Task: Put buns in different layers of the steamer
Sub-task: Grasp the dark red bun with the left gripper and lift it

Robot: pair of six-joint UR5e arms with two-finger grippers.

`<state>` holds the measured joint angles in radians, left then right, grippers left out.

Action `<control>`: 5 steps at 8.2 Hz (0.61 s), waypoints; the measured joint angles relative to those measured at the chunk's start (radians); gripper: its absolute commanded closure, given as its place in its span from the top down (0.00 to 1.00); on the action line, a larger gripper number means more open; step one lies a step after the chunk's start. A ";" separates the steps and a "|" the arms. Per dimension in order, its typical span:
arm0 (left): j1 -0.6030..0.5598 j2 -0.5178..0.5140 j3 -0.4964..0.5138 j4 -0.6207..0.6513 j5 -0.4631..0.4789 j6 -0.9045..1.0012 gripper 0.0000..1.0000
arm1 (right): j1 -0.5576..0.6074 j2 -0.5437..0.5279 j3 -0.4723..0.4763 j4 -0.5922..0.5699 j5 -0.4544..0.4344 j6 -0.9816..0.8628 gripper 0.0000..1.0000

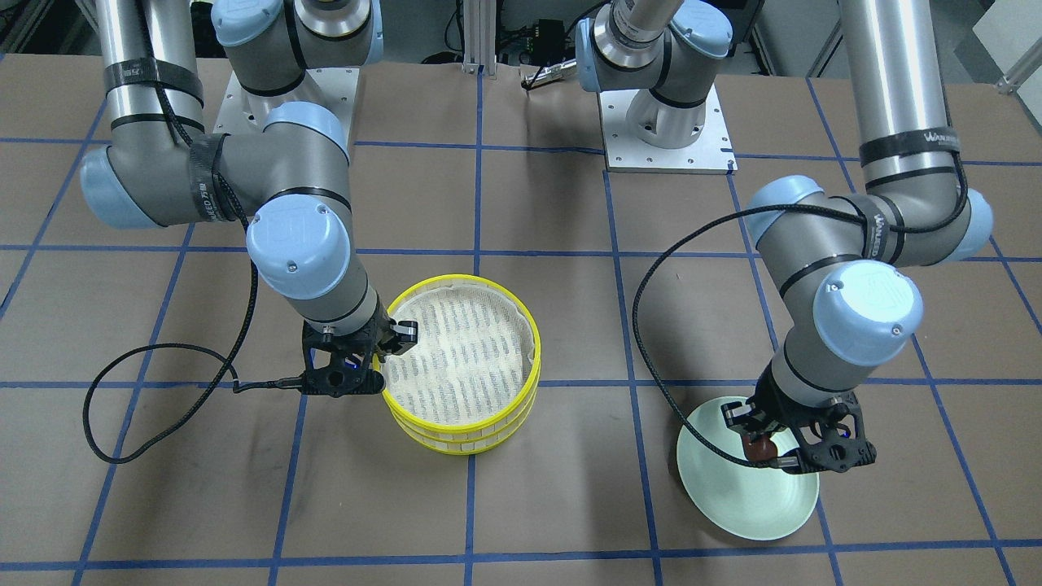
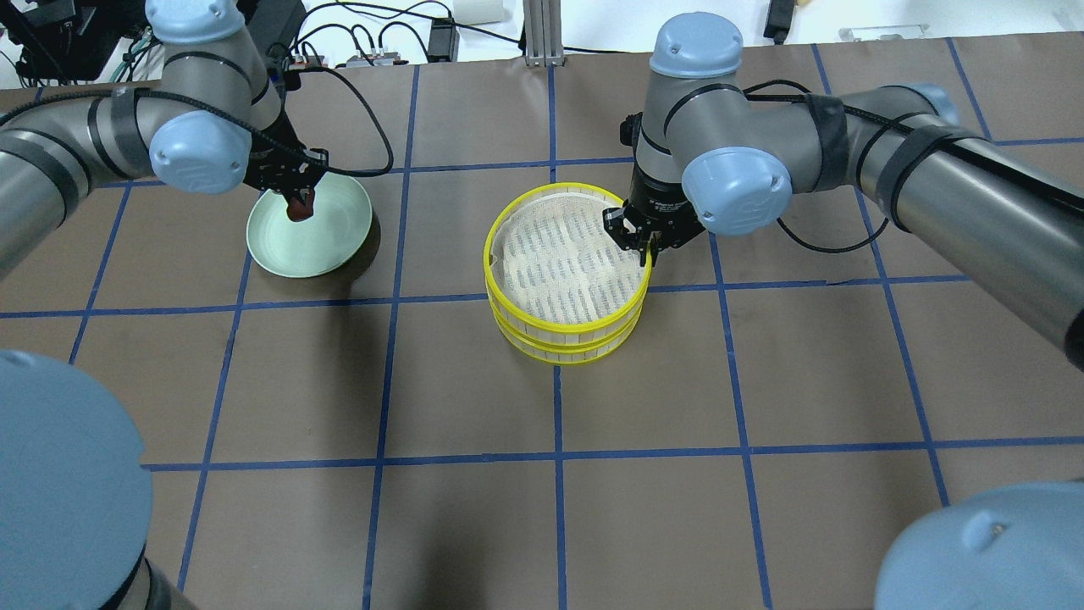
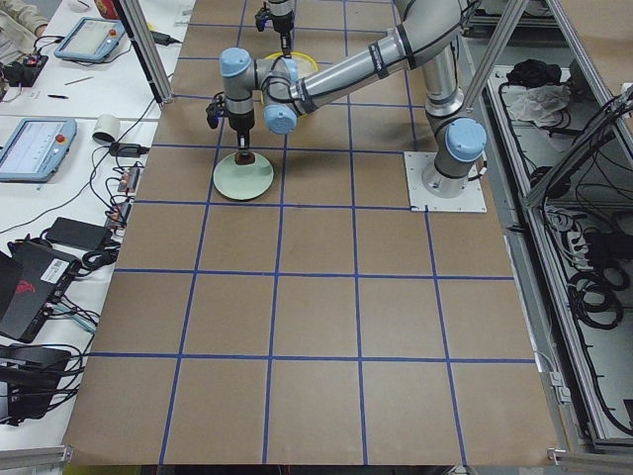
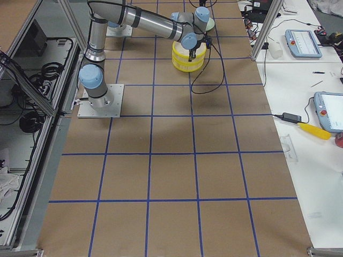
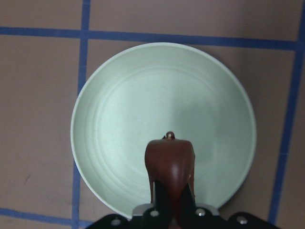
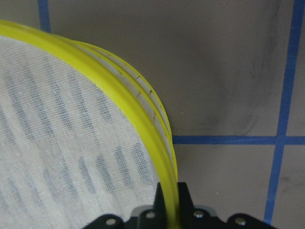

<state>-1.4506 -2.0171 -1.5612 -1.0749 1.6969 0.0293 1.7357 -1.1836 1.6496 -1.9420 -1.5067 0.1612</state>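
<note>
Holding, left gripper [image 1: 763,443]: one reddish-brown bun [image 5: 170,162], small, longish, glossy. My fingers are drawn in to the bun's width and pinch it from two sides. The bun hangs over the pale green plate [image 5: 119,114], inside its rim but off its middle. Whether its underside touches the plate I cannot tell.

Plate: round, shallow, faint concentric rings, flat on the table [image 2: 474,508]. In the overhead view it lies in the left half, well apart from the steamer.

Holding, right gripper [image 6: 167,202]: the yellow rim of the upper steamer layer [image 1: 456,280]. My fingers are nearly closed, one inside the wall over the white mesh, one outside, with the rim clamped between them. In the overhead view the grip is on the tray's far right edge.

Upper steamer layer: round, shallow, slatted cream side, white woven mesh bottom. It is stacked on the lower steamer layer [image 1: 468,443], slightly out of line with it, so their yellow rims show side by side in the right wrist view. Whether it is raised off the lower one I cannot tell.

Lower steamer layer: same make, on the table near its middle, its inside hidden by the upper one.

Table: brown, squared off with blue tape.

Cable [image 1: 122,407]: black, looping from my right wrist onto the table.
</note>
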 measured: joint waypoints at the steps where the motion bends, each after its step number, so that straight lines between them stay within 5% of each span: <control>1: -0.045 0.035 0.040 -0.100 -0.004 -0.051 0.00 | 0.001 0.000 0.001 0.000 0.000 0.001 1.00; 5: -0.195 0.135 0.080 -0.264 -0.090 -0.212 0.00 | 0.009 -0.029 0.000 0.017 -0.009 0.002 1.00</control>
<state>-1.6457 -1.8825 -1.4810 -1.3391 1.6073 -0.1832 1.7446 -1.2121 1.6498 -1.9252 -1.5154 0.1636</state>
